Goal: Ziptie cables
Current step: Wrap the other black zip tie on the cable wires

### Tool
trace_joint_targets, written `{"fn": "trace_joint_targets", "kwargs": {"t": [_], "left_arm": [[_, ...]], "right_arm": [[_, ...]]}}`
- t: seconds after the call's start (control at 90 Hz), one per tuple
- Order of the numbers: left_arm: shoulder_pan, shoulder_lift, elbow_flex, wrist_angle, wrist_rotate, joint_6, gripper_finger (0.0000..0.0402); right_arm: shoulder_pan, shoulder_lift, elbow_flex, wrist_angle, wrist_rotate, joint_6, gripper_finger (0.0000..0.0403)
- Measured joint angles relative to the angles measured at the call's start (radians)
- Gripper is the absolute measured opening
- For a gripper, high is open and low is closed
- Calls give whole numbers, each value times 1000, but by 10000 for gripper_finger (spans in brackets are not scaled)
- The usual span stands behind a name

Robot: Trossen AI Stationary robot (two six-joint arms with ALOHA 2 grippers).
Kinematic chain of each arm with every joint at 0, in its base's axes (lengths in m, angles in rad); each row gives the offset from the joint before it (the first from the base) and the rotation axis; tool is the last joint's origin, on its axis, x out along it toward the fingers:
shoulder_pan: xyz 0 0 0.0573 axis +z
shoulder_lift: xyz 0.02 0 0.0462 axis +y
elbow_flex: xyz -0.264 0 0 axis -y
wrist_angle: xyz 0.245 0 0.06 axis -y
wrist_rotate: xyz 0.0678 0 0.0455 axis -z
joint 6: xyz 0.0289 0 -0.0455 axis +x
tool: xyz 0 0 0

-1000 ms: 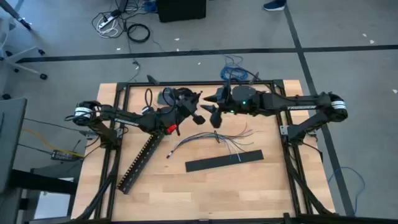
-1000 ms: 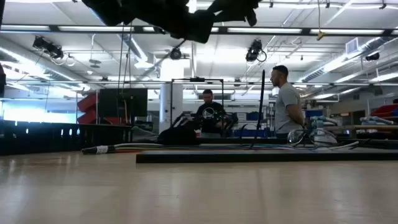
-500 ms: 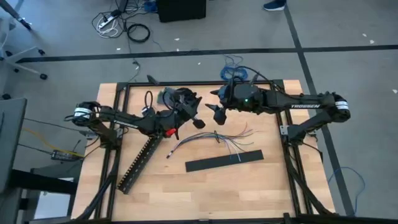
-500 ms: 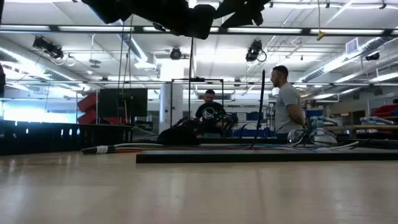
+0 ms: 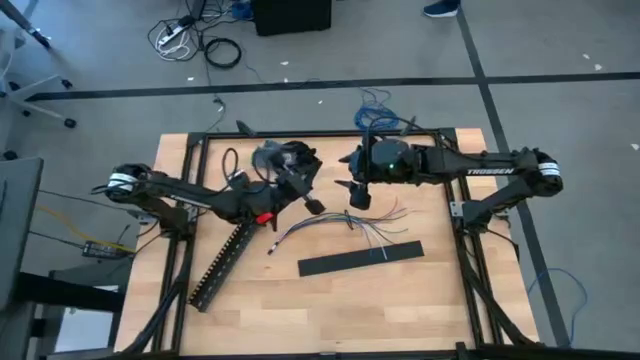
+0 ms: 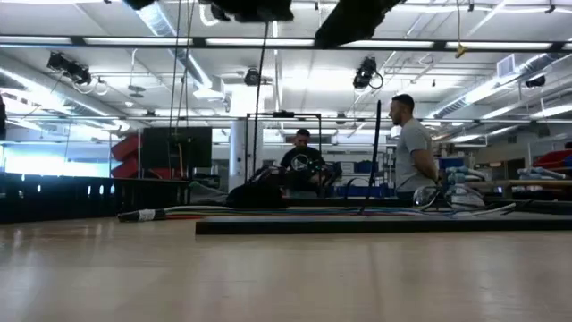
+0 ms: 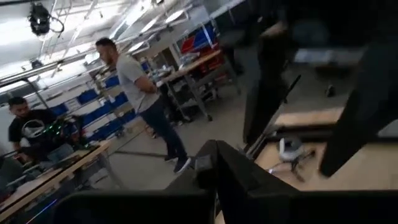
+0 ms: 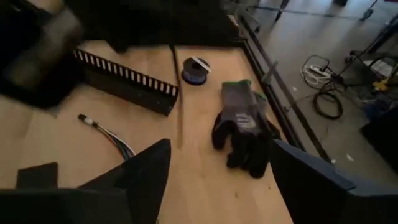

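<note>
The cables point(image 5: 340, 225) lie flat on the table's middle, their ends fanned toward the right; one end point(image 8: 106, 132) shows in the right wrist view. A thin black ziptie point(image 8: 176, 93) hangs straight down point(image 6: 265, 89) from my left gripper point(image 5: 305, 190), which is raised above the table, left of the cables' far side. My right gripper point(image 5: 358, 190) hovers open just right of it, above the cables, with nothing between its fingers. My left gripper is shut on the ziptie's upper end, which its own dark fingers hide. The strip point(image 6: 265, 63) hangs upright below the fingers. Whether its lower end point(image 8: 180, 143) touches the table, I cannot tell.
A slotted black duct point(image 5: 225, 262) lies slanted at the left. A flat black bar point(image 5: 360, 260) lies near the cables' front. A grey-and-black glove point(image 8: 245, 127) and a small blue spool point(image 8: 196, 70) sit at the far side. People point(image 6: 411, 148) stand beyond the table.
Both grippers have gone up, nearly out of the low view's top. My left gripper has taken the hanging ziptie up with it and drawn a little toward the table's left. My right gripper has shifted slightly toward the right.
</note>
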Motion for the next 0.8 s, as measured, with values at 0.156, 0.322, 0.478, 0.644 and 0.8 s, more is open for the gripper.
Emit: {"fn": "trace_joint_targets", "kwargs": {"t": [0.156, 0.322, 0.478, 0.644, 0.8], "left_arm": [[-36, -63, 0, -54, 1, -13, 0], [-68, -88, 0, -63, 32, -22, 0], [-88, -121, 0, -114, 46, -70, 0], [-96, -159, 0, -195, 50, -130, 0], [-96, -166, 0, -198, 94, -169, 0]], "right_arm": [[-18, 16, 0, 95, 11, 90, 252], [-17, 77, 1, 181, -165, 90, 246], [-15, 164, 0, 237, -269, -2, 236], [-15, 201, -1, 292, -287, -25, 220], [-9, 199, -1, 418, -354, -25, 216]]}}
